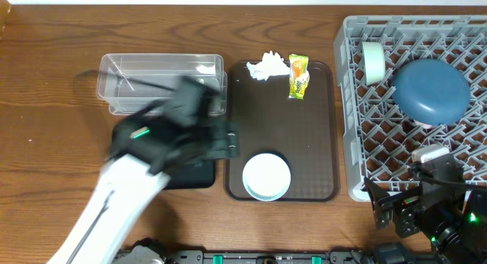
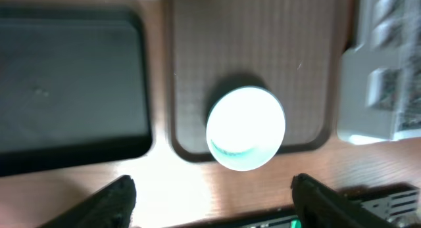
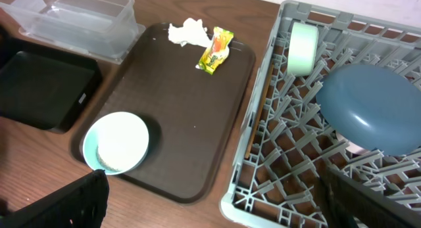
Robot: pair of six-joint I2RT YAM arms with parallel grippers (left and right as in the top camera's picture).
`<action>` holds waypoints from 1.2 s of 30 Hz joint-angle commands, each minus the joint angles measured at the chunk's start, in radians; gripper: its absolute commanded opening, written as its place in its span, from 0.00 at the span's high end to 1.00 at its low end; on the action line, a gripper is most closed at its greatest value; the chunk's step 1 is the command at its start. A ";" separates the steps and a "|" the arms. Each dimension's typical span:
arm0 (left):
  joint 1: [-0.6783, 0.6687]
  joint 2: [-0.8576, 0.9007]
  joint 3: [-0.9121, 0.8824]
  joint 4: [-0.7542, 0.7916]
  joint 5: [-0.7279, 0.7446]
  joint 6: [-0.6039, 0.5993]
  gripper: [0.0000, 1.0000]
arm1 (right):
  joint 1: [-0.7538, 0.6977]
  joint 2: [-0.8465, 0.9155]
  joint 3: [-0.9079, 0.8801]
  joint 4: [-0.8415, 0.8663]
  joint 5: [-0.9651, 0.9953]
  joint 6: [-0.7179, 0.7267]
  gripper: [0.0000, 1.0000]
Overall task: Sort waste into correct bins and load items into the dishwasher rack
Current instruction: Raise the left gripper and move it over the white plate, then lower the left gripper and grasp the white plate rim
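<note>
Wooden surface (image 1: pixel 46 81) carries the brown serving tray (image 1: pixel 281 127). I note the white bowl (image 2: pixel 245 128) at the tray's near edge, ahead of my left fingers (image 2: pixel 118 198), which stand apart and touch nothing. At the tray's far edge lie the tissue (image 1: pixel 268 66) and the wrapper (image 1: pixel 298 75). My right fingers (image 3: pixel 72 202) are spread wide, empty, at the near edge of the rack (image 3: pixel 276 182) beside the tray.

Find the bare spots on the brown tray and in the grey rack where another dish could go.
Brown tray: free middle between the tissue and wrapper at its far end and the white bowl at its near edge. Rack: open pegs in the near-left part; crowded around the mint-green bowl and blue bowl.
</note>
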State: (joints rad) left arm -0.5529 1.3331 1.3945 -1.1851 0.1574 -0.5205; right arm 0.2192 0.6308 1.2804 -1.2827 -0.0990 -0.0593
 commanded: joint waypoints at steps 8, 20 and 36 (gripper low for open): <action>-0.258 0.419 -0.013 0.214 -0.077 -0.222 0.32 | 0.003 0.002 0.000 -0.001 0.005 -0.009 0.01; -0.354 0.631 -0.013 0.354 -0.105 -0.310 0.47 | 0.004 0.002 0.000 -0.001 0.005 -0.009 0.01; -0.357 0.658 0.014 0.299 -0.087 -0.232 0.94 | 0.003 0.002 0.000 -0.001 0.005 -0.010 0.01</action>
State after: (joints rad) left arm -0.9115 2.0106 1.3888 -0.8654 0.0677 -0.7944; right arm 0.2192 0.6308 1.2800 -1.2831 -0.0967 -0.0593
